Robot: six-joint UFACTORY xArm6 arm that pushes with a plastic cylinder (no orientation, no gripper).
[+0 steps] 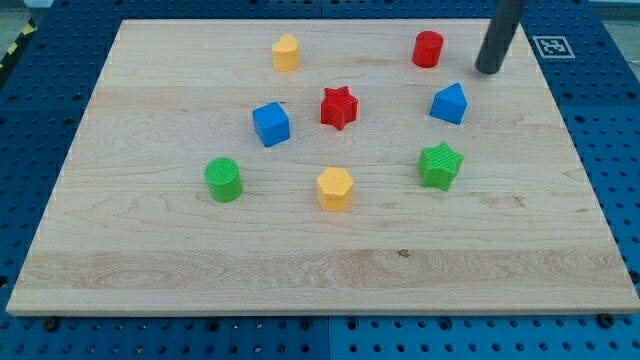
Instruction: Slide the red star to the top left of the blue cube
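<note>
The red star [339, 107] lies on the wooden board [150, 250], just to the right of the blue cube [270, 124] and slightly higher in the view. A small gap separates them. My tip [489, 70] is at the view's top right, far to the right of the star. It stands to the right of the red cylinder [428, 49] and the blue house-shaped block [450, 103] and touches no block.
A yellow block [286, 53] sits near the top centre. A green cylinder [223, 179] is at the lower left, a yellow hexagonal block [335, 188] at the lower centre, and a green star [440, 165] at the right.
</note>
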